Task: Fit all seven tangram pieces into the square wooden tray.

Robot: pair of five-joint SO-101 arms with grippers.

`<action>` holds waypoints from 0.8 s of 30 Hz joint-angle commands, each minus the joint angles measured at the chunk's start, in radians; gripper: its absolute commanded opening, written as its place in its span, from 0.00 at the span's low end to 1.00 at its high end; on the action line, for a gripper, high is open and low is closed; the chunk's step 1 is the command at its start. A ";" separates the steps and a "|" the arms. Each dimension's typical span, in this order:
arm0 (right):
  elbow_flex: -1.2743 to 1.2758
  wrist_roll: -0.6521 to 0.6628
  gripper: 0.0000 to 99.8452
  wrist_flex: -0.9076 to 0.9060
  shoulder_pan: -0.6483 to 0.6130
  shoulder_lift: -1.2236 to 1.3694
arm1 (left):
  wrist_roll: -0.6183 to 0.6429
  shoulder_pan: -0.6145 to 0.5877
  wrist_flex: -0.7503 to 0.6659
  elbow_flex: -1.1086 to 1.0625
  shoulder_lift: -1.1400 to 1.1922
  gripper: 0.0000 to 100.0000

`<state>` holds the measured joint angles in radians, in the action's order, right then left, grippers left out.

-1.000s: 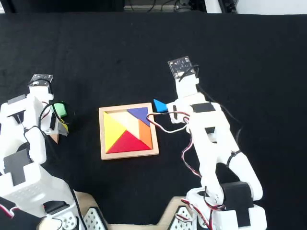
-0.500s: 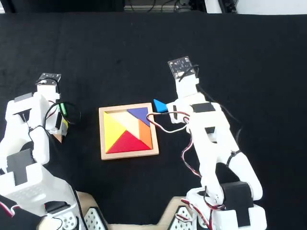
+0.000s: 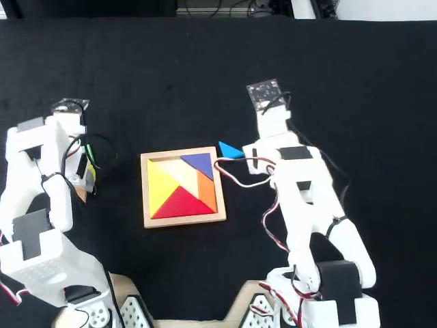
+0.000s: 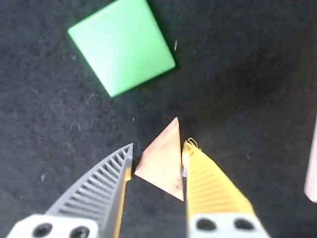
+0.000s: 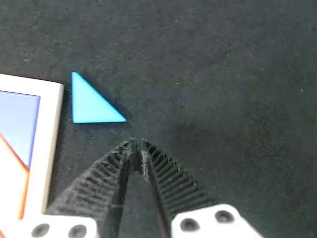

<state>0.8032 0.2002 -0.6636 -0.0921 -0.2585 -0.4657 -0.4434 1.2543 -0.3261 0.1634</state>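
Observation:
The square wooden tray [image 3: 145,191] lies mid-table and holds yellow, red, orange and dark blue pieces. A light blue triangle [image 3: 229,150] [image 5: 91,106] rests on the cloth just off the tray's far right corner. My right gripper [image 5: 134,146] [image 3: 247,156] is shut and empty, its tips close beside that triangle. At the left, my left gripper [image 4: 159,145] is shut on a pale wooden triangle [image 4: 163,161] [image 3: 80,194], with a finger against each side. A green square [image 4: 122,45] lies flat just beyond the fingertips.
Black cloth covers the whole table, with wide free room at the back and at the far right. The tray's rim [image 5: 54,124] stands next to the blue triangle. Both arm bases stand at the front edge.
The left arm has barely moved and still covers most of the green square. The right arm has shifted slightly to the right. Neither the tray nor the blue triangle has moved.

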 commanded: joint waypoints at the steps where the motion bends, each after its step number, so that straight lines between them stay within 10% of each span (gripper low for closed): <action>1: -0.028 0.009 0.01 0.046 0.035 -0.047 | 0.129 0.015 0.114 0.125 -0.069 0.03; 8: -0.035 0.000 0.01 0.061 0.110 -0.047 | 0.420 0.309 0.279 0.206 -0.281 0.03; 24: 0.025 -0.061 0.01 0.230 0.146 -0.038 | 0.686 0.716 0.029 0.341 0.190 0.03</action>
<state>0.8355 0.1435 -0.4733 0.0430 -0.2585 0.1757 0.1949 1.3648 -0.0453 0.2954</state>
